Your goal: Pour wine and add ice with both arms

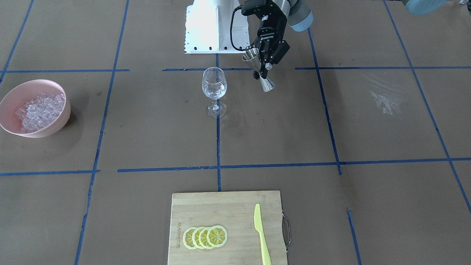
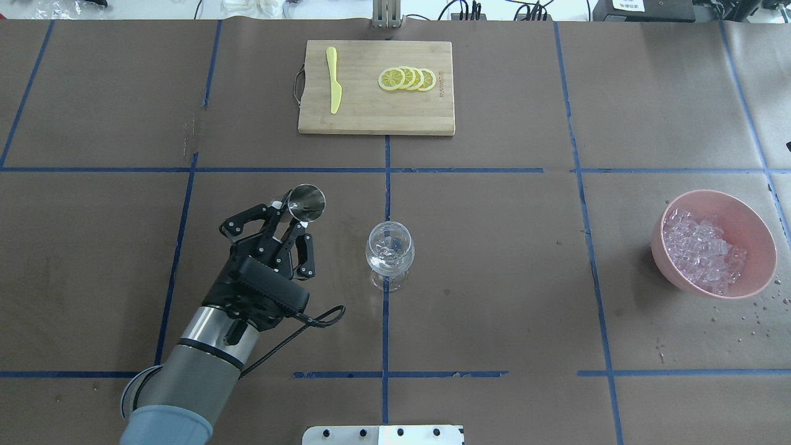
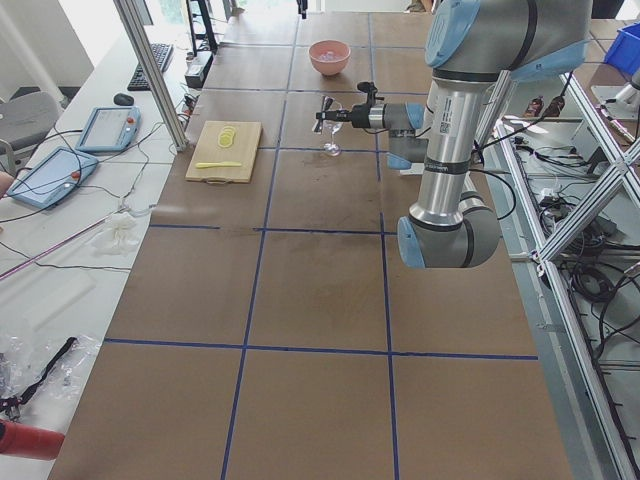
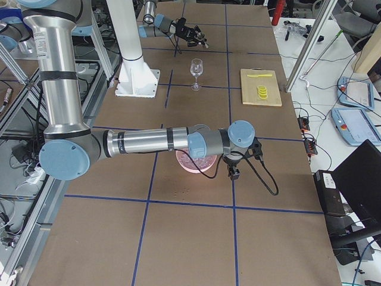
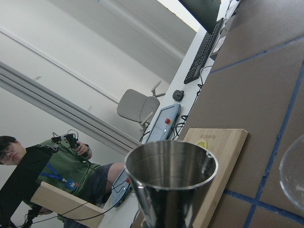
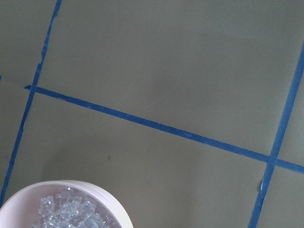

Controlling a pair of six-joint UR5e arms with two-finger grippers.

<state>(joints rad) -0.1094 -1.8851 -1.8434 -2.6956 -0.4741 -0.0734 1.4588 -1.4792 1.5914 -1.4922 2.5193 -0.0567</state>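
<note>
Here, the left gripper (image 1: 262, 70) is pinched on the narrow waist of a steel jigger (image 1: 267, 85), its black fingers (image 2: 275, 209) closed in from both sides. It holds the jigger in the air, tilted, with one cone's mouth leaning toward the wine glass (image 1: 214, 86). The jigger hangs just beside the glass on the robot's left, apart from it and not over its rim. The left wrist view looks straight along the jigger's open cup (image 5: 171, 175), and the edge of the glass shows at that view's right border.

The wine glass stands upright on a blue tape line near the middle of the table, and something clear glints in its bowl.

The ice (image 2: 701, 250) lies heaped in a pink bowl (image 2: 761, 247), well apart on the robot's right. The right gripper (image 4: 233, 171) shows only in the side view, at the end of the near arm stretched out beside that bowl. I cannot tell whether its fingers are spread or closed. The right wrist view catches only the bowl's rim (image 6: 107, 199) and a few cubes at its lower edge.

At the far side of the table lies a wooden cutting board (image 2: 371, 117). On it sit overlapping lemon slices (image 2: 408, 78) and a yellow knife (image 2: 334, 86).
</note>
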